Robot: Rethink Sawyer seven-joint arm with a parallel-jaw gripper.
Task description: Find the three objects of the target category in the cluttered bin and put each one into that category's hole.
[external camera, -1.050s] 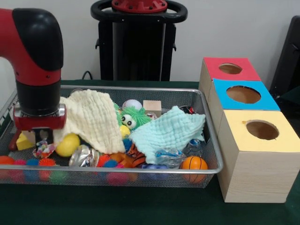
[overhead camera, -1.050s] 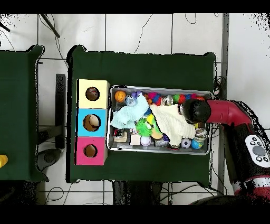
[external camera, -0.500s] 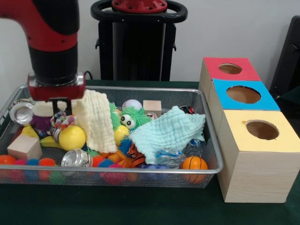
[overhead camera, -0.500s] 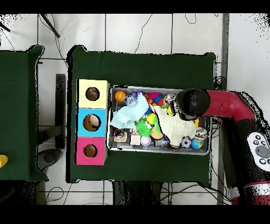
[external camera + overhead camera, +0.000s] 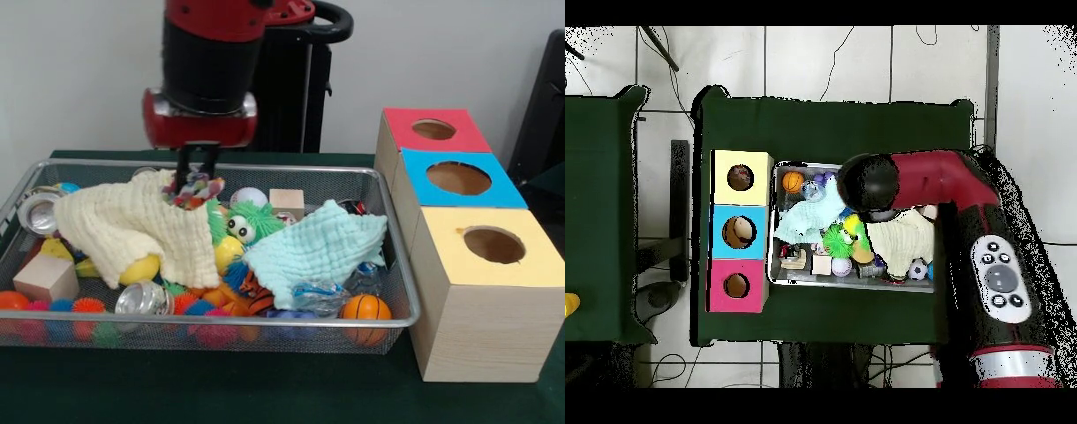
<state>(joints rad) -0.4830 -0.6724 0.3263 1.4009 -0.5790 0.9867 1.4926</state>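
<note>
My gripper (image 5: pixel 196 179) hangs above the left-middle of the wire bin (image 5: pixel 265 323), shut on a small multicoloured toy (image 5: pixel 199 189) that dangles just over the cream cloth (image 5: pixel 132 221). In the overhead view the arm's black head (image 5: pixel 870 185) hides the gripper and the toy. Three boxes with holes stand in a row beside the bin: red (image 5: pixel 433 130), blue (image 5: pixel 459 178) and yellow (image 5: pixel 494 245).
The bin also holds a pale teal cloth (image 5: pixel 318 247), a green fuzzy toy (image 5: pixel 252 221), an orange ball (image 5: pixel 365 309), a yellow ball (image 5: pixel 141 268), wooden blocks (image 5: pixel 46 276), shiny cans (image 5: pixel 40 212) and several spiky balls along the front wall.
The gripper rose from the bin's left end with the multicoloured toy and moved right, toward the bin's middle. The cream cloth was dragged and now lies spread over the left side.
</note>
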